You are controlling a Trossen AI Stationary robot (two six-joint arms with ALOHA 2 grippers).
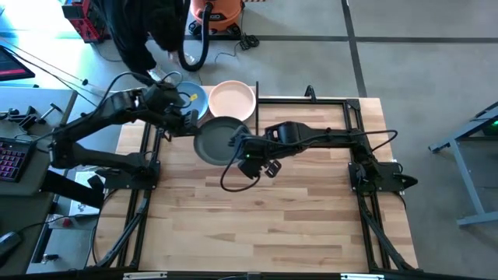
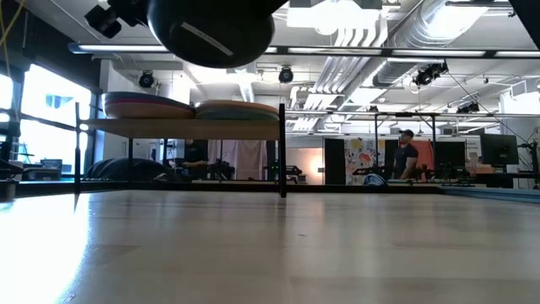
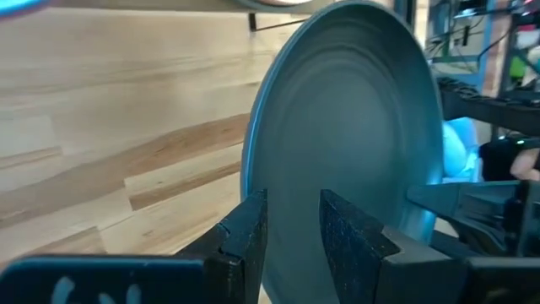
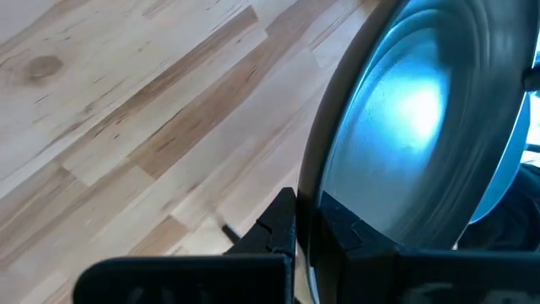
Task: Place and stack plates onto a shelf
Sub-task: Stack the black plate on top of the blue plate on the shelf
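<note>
**The right gripper pinches one dark plate above the table**

From where I stand, the dark charcoal plate [image 1: 219, 141] hangs in the air just in front of the shelf [image 2: 181, 127], held from one side. The left gripper [image 1: 189, 120] has its fingers [image 3: 246, 232] apart near the plate's rim at about ten o'clock; its wrist camera shows both fingers in front of the plate. The right gripper [image 1: 237, 142] pinches the opposite edge at about three o'clock, its fingers [image 4: 283, 221] pressed tight on the rim with the plate between them. At table height the plate shows as a dark round shape high up, well clear of the plank tabletop [image 1: 264, 218].

The shelf sits at the table's twelve o'clock edge, a little to the left. It carries two stacks side by side: the left one is topped by a slate blue plate [image 1: 191, 99], partly hidden under the left arm, and the right one by a peach plate [image 1: 232, 100]. Seen level, both stacks rest on the wooden board, with several coloured rims layered in each.

A person [image 2: 407, 156] stands far back in the room.
</note>
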